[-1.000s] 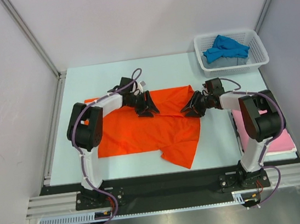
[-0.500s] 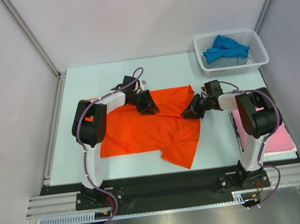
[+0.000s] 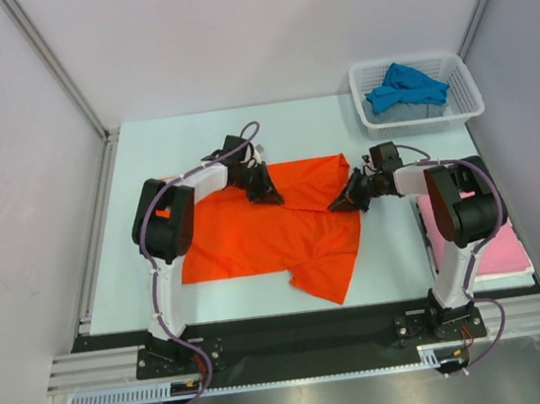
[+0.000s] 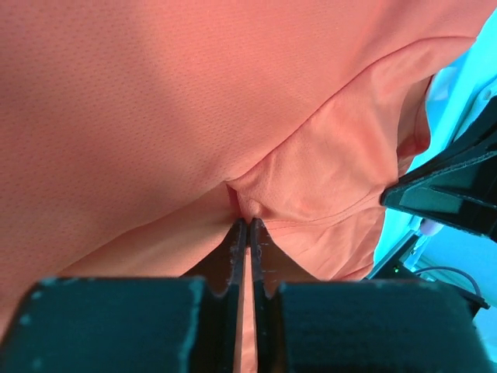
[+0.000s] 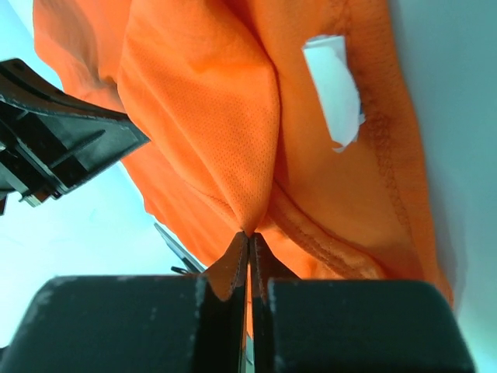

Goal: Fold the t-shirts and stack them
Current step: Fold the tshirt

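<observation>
Tightly on orange-red t-shirt (image 3: 254, 234): both grippers (image 3: 275, 199) (image 3: 336, 205)

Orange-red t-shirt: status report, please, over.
Left gripper shut on orange-red cloth t-shirt. Right gripper shut on same shirt. Shirt lying partly folded. Nothing in the way.

orange-red t-shirt (image 5: 202, 116) — matt, fine-pored knit cloth, basket (image 3: 419, 125) — white plastic mesh, table (image 3: 193, 142) smooth, matt
</observation>
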Controlling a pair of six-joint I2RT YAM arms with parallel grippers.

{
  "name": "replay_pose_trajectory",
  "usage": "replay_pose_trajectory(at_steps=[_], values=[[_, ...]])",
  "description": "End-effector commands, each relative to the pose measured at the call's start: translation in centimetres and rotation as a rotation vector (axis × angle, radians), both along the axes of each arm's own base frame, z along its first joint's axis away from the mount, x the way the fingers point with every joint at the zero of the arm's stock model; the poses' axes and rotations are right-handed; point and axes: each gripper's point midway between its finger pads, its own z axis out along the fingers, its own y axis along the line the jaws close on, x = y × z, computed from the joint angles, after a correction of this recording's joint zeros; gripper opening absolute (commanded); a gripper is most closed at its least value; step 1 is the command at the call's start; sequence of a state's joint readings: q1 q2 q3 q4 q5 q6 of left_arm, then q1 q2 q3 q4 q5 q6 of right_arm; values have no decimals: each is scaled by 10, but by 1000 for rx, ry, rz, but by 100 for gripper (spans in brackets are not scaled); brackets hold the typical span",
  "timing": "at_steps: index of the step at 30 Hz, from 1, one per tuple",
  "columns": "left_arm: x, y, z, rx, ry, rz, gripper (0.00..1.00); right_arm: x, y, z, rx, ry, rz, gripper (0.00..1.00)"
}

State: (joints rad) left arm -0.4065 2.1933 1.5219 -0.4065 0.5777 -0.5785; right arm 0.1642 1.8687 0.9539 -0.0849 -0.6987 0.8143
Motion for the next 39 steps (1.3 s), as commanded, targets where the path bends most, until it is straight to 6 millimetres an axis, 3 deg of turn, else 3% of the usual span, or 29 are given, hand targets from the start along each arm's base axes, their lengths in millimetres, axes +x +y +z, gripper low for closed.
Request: replay_pose_trajectory(at_steps=[1, 17, 18, 19, 20, 24, 27, 28, 31, 32, 33, 34, 35, 36, 37, 38, 39], values=[[10, -4, 23, 13, -67, -20, 3, 5, 2, 21, 17, -53, 48, 0], [11, 5, 11, 91, -39, -46, 3, -12, 8, 12, -2, -3, 94, 0], [10, 5, 10, 93, -34, -49, 10, -13, 6, 11, -8, -1, 92, 1], [10, 6, 10, 94, -32, -49, 15, -13, 5, 9, -12, 2, 88, 11], [8, 7, 8, 98, -28, -53, 25, -13, 5, 8, -8, 6, 86, 13], [11, 13, 22, 121, -78, -66, 44, -3, 0, 15, -47, -47, 106, 18], [21, 26, 50, 134, -149, -65, 55, 16, -14, 33, -178, -116, 125, 24], [23, 28, 68, 108, -179, -68, 58, 30, -19, 50, -233, -167, 152, 26], [42, 57, 100, 95, -241, -16, 66, 54, -42, 51, -419, -208, 142, 40], [48, 67, 111, 99, -262, 2, 68, 73, -45, 66, -439, -255, 123, 43], [53, 77, 115, 103, -275, 22, 68, 83, -50, 61, -457, -250, 111, 48], [64, 99, 120, 114, -290, 71, 68, 92, -59, 58, -509, -256, 102, 50], [71, 113, 125, 137, -319, 101, 66, 112, -62, 73, -536, -305, 81, 50], [77, 126, 124, 153, -329, 128, 65, 119, -65, 57, -561, -284, 94, 51], [85, 148, 123, 170, -332, 171, 63, 128, -69, 57, -589, -295, 95, 50], [88, 158, 121, 177, -335, 186, 60, 134, -70, 56, -606, -307, 113, 50], [91, 168, 119, 183, -334, 205, 58, 146, -68, 51, -612, -316, 119, 40]])
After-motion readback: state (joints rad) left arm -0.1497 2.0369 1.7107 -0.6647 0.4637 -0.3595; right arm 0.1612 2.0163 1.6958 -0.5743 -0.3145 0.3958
